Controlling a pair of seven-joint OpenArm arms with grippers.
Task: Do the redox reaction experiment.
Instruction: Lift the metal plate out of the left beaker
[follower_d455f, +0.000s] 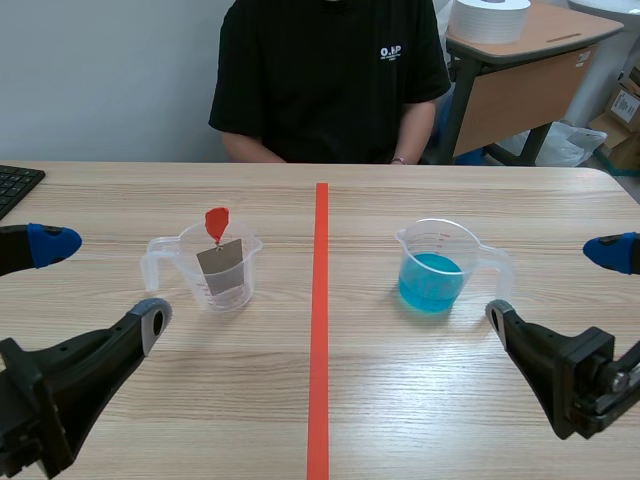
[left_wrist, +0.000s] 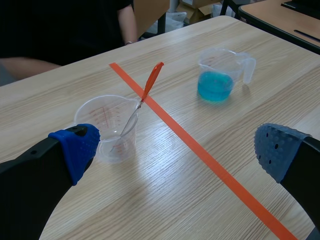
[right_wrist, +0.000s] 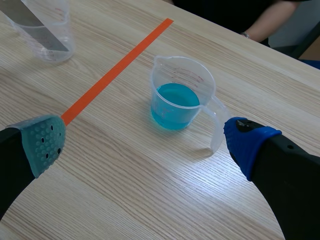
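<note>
A clear measuring cup (follower_d455f: 188, 262) stands left of the tape line, with a grey metal strip (follower_d455f: 222, 268) leaning inside it, its red handle (follower_d455f: 216, 222) sticking up above the rim. Right of the line is a second clear cup (follower_d455f: 435, 268) holding blue liquid. My left gripper (follower_d455f: 100, 285) is open, raised and on the near side of the strip cup (left_wrist: 107, 127). The right gripper (follower_d455f: 555, 283) is also open, near and to the right of the blue cup (right_wrist: 180, 95). Neither gripper holds or touches anything.
An orange-red tape line (follower_d455f: 320, 320) runs down the middle of the wooden table (follower_d455f: 320, 410). A person (follower_d455f: 330, 80) in a black shirt sits across it, forearms at the far edge. A keyboard corner (follower_d455f: 15, 185) lies at the far left.
</note>
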